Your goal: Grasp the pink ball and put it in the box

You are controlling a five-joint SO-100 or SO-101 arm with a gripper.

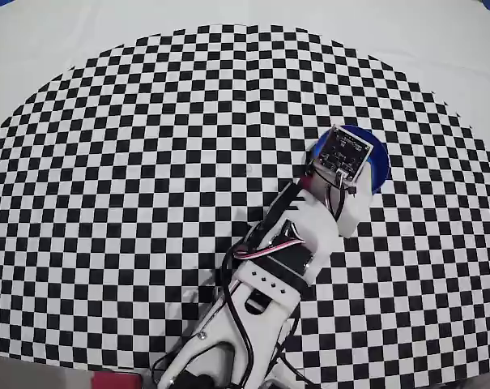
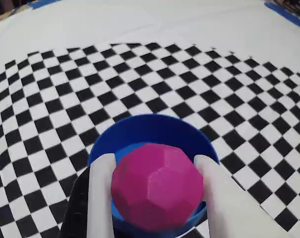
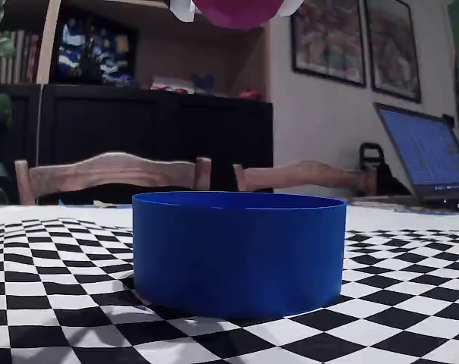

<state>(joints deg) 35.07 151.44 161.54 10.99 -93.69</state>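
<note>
Pink ball [image 2: 156, 186] clamped between white jaws directly above blue box [image 2: 154, 130].

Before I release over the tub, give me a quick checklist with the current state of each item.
1. Small magenta-pink faceted ball held between the white jaws: ok, a finger on each side in the wrist view.
2. Ball above the round bright blue tub: ok, the fixed view shows it high over the rim.
3. Ball centred over the opening: not ok, toward the near rim in the wrist view; the overhead view has the arm covering most of the tub.
4. Tub upright on the checkered cloth: ok.
5. Tub empty: cannot tell, its inside is mostly hidden.
6. Drop height small: not ok, clear gap in the fixed view.
</note>
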